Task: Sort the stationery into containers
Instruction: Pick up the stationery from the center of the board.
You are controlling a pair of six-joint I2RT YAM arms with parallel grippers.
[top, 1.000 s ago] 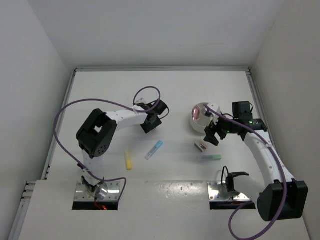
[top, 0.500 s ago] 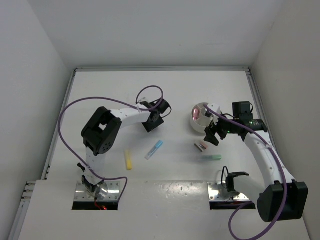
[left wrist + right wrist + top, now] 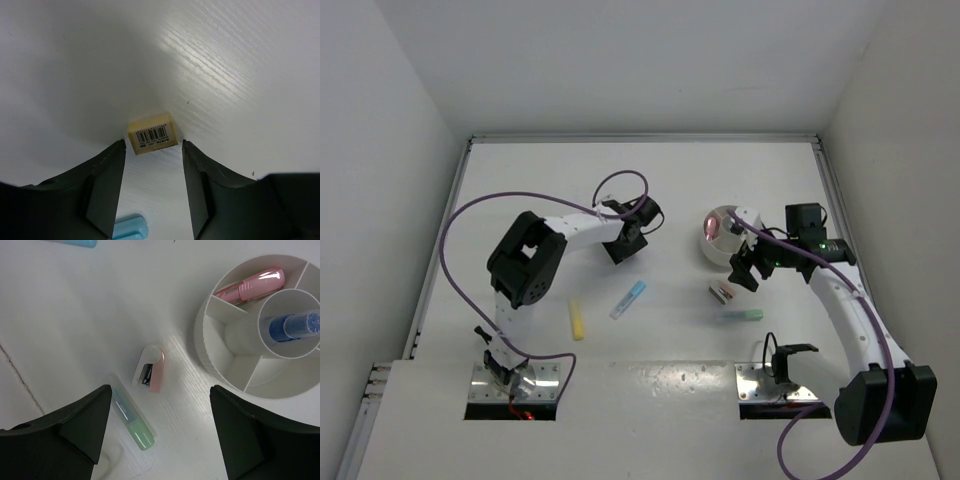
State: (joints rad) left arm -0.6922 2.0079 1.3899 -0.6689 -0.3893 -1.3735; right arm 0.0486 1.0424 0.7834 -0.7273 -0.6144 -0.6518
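Observation:
A tan block point(image 3: 152, 133) with a barcode label lies on the table just past my left gripper's point(image 3: 153, 156) tips, level with the gap between the open jaws. In the top view the left gripper point(image 3: 620, 248) hides it. A blue stick point(image 3: 628, 298) and a yellow stick point(image 3: 577, 320) lie nearer the arm bases. My right gripper point(image 3: 160, 435) is wide open and empty above a pink-and-white block point(image 3: 150, 368) and a green stick point(image 3: 132, 420). The round white dish point(image 3: 210, 357) holds a pink stick point(image 3: 252, 285) and a blue-capped bottle point(image 3: 292, 326).
The dish point(image 3: 712, 245) stands just beyond my right gripper point(image 3: 743, 275). The pink-and-white block point(image 3: 721, 292) and the green stick point(image 3: 743, 315) lie close together before it. White walls close in the table on three sides.
My left arm has shifted a little to the right, its elbow swinging in. The right arm and the loose items have not moved.

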